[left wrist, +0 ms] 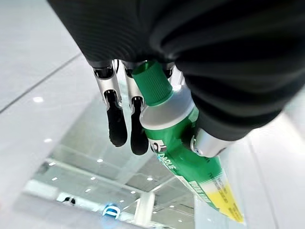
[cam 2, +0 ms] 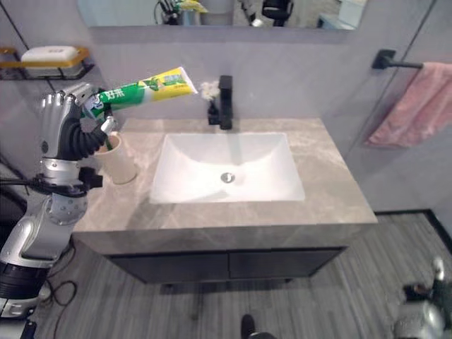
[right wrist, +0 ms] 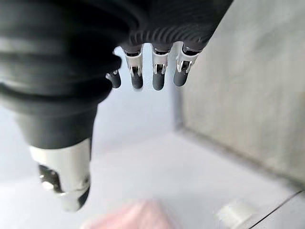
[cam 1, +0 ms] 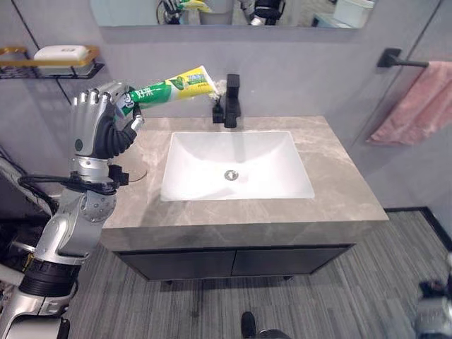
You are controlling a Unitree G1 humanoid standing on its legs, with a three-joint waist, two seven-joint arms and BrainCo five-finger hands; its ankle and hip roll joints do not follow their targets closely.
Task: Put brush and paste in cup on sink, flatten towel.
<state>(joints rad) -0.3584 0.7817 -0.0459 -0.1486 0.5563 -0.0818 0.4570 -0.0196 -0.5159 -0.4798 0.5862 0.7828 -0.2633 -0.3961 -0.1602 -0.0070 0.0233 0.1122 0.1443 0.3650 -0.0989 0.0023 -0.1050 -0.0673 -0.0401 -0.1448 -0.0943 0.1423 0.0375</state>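
My left hand [cam 1: 95, 127] is raised at the left end of the counter, shut on a green and yellow toothpaste tube [cam 1: 173, 86]. It holds the tube near the green cap [left wrist: 153, 86]. The flat end points right toward the faucet [cam 1: 229, 102]. A beige cup [cam 2: 120, 164] stands on the counter just below that hand, left of the basin. A pink towel [cam 1: 417, 106] hangs bunched from a black bar on the right wall. My right hand [right wrist: 152, 71] hangs low at the lower right, fingers relaxed and holding nothing, with the towel [right wrist: 128, 214] blurred beyond it.
The white basin [cam 1: 282, 152] is set in a grey stone counter [cam 1: 339, 176] above dark cabinet doors. A wire shelf [cam 1: 63, 67] with a white box hangs on the wall at upper left. A mirror runs along the top.
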